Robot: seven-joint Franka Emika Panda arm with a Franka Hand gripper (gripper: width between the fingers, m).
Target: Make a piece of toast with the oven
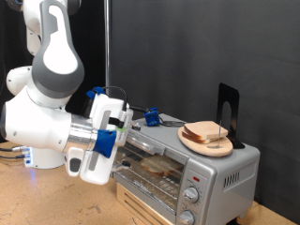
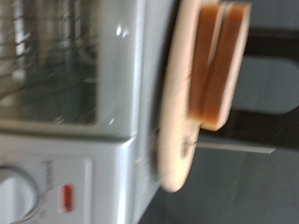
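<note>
Pincer position is read from the exterior view: it is held against the upper left front of the toaster oven, at the top edge of the glass door. Its fingers are spread wide, though they do not show in the wrist view. A piece of toast is seen dimly behind the glass, lying on the wire rack inside. More bread slices are stacked on a round wooden plate on the oven's roof, to the right, with a black stand behind them. In the wrist view the same plate and slices are shown beside the oven's silver wall, with a knob at the corner.

The step in hand is judged to be work at the door. It is done well if the door's top edge is met squarely, force is kept low so the oven is not shoved along the wooden worktop, and the plate above is left undisturbed.
</note>
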